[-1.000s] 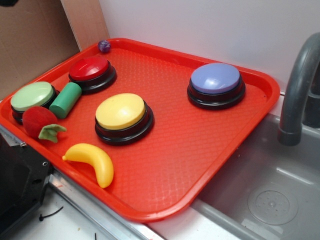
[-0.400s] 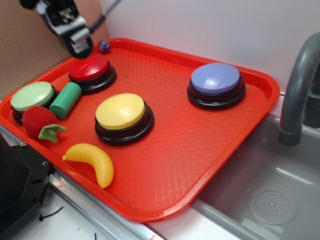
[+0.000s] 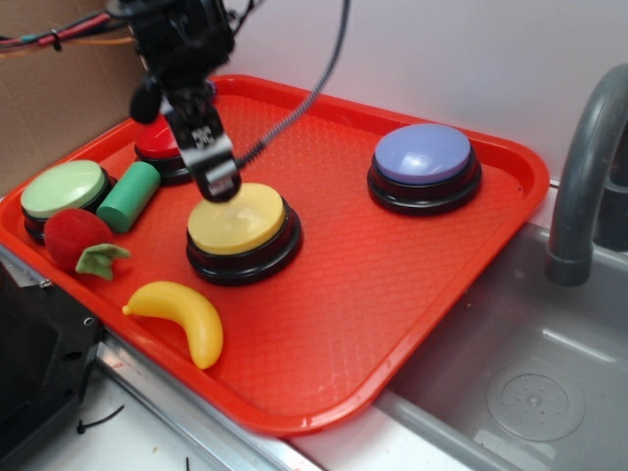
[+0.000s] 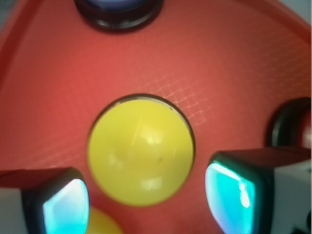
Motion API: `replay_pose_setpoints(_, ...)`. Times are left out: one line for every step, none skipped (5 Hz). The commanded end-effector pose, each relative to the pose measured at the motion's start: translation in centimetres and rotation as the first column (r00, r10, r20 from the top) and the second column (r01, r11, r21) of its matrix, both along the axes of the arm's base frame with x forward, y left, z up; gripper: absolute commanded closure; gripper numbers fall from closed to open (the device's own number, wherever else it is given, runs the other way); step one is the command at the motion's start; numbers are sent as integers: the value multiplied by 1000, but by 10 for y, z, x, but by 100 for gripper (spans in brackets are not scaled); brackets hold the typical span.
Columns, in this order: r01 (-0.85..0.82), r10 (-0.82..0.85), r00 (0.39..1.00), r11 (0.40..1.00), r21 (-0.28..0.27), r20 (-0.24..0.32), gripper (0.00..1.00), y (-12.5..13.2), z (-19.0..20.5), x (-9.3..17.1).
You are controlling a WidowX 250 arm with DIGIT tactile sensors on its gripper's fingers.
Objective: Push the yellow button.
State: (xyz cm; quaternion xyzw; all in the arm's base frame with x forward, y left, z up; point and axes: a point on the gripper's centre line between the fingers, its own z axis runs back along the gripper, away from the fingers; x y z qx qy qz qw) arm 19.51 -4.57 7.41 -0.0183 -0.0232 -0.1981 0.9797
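Hand [image 3: 222,188] spread wide w/ nothing gripped, we see it at yellow button's [image 3: 237,220] back edge; red button [image 3: 157,147] behind it.

Black arm [image 3: 182,44] with red, orange and braided cables; gripper [image 3: 218,184] has teal-glowing pads [image 4: 66,212]

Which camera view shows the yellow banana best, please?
The exterior view. There the whole yellow banana lies in plain sight near the front edge of the red tray, with nothing covering it. The wrist view shows only a small blurred yellow piece at the bottom edge, probably the same banana.
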Motion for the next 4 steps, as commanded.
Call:
replay_pose_setpoints(70, -69, 997, 997, 40, -30, 0, -17, -32, 3)
replay_pose_setpoints(61, -59, 998, 996, 59, -38, 0, -16, -26, 4)
replay_pose_setpoints(15, -15, 1000, 999, 49, 4, 0, -9, 19, 7)
replay_pose_setpoints(-60, 61, 998, 997, 50, -5, 0, -4, 43, 8)
